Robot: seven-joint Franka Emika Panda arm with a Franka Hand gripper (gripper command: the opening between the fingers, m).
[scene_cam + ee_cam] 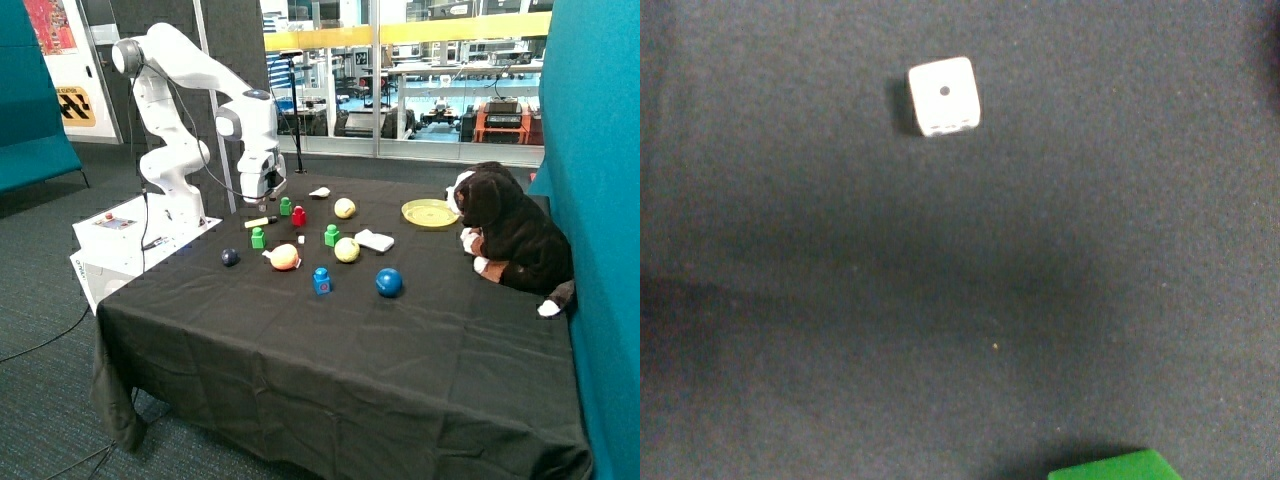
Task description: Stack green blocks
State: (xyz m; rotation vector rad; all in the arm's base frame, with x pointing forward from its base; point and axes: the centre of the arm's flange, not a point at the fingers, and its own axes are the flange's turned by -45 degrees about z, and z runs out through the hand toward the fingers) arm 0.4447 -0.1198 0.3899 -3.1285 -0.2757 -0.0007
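Three green blocks stand apart on the black cloth. One (285, 206) is at the back beside the red block (298, 216), one (258, 237) is nearer the robot base, and one (331, 234) is next to a yellow ball (346, 249). None is stacked. My gripper (263, 203) hangs well above the cloth, close to the back green block and over bare cloth. In the wrist view only the edge of a green block (1115, 468) shows, with a white die (943, 95) some way off on bare cloth.
Around the blocks lie a blue block (321, 280), a blue ball (388, 282), a small dark ball (230, 257), an orange ball (285, 257) and another yellow ball (344, 207). A yellow plate (430, 212) and a plush dog (510, 230) are at the far side.
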